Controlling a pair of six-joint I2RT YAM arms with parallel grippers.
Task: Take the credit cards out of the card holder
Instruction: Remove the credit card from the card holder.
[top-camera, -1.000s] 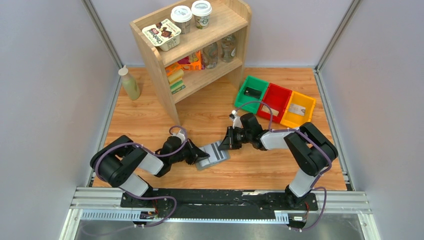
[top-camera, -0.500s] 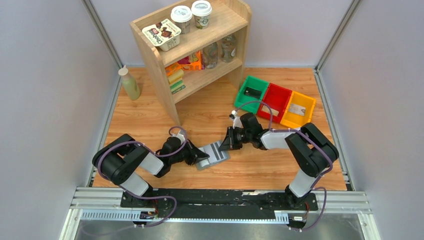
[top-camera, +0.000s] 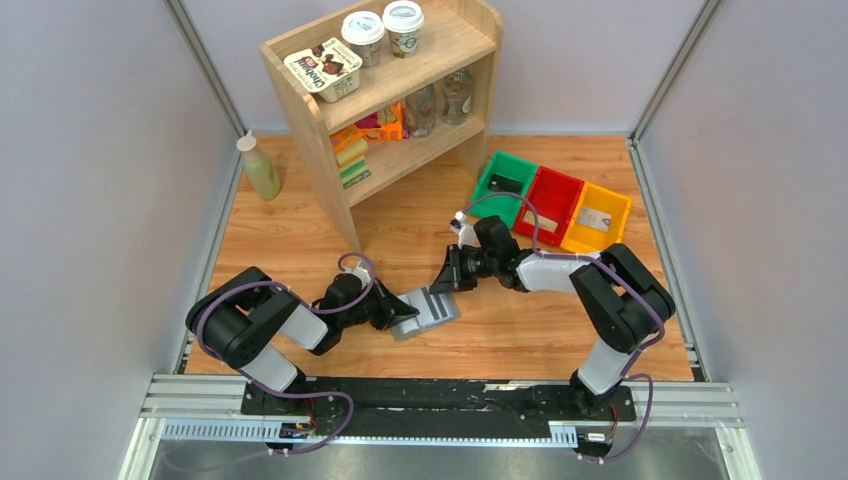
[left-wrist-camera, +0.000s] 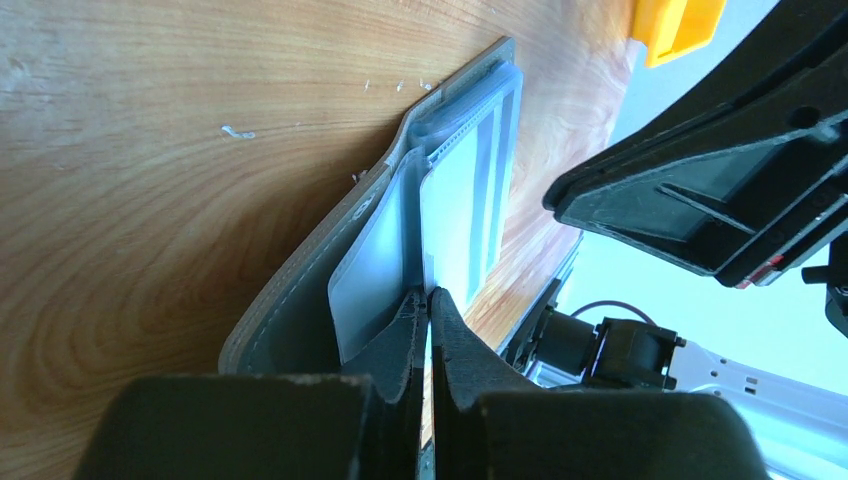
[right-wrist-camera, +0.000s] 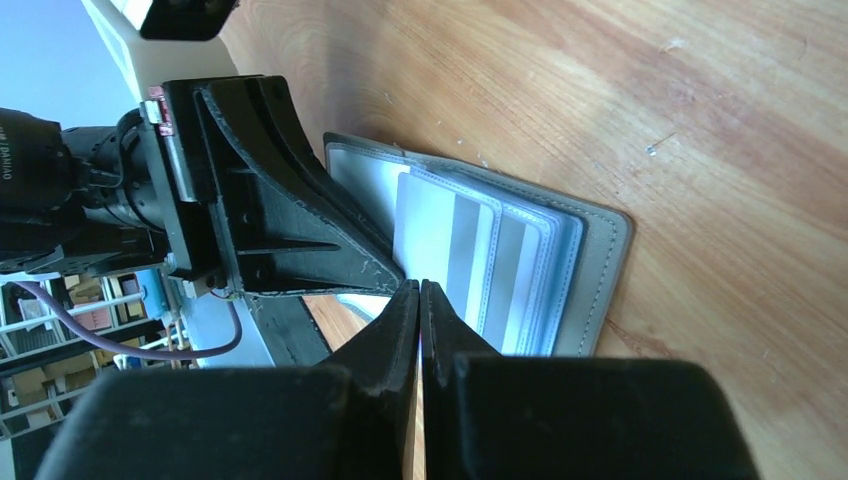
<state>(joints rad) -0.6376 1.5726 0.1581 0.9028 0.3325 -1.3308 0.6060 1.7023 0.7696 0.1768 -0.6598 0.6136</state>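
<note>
On the wooden table (top-camera: 520, 335), between the two arms, the card holder (top-camera: 430, 308) lies open like a book, and the credit cards (right-wrist-camera: 445, 250) sit tucked in its pale blue-grey pockets. The left gripper (left-wrist-camera: 428, 300) is closed, its tips pinching the near edge of the holder's inner leaf. The right gripper (right-wrist-camera: 420, 292) has its fingers pressed together with nothing between them, tips poised just above the holder's far side.
</note>
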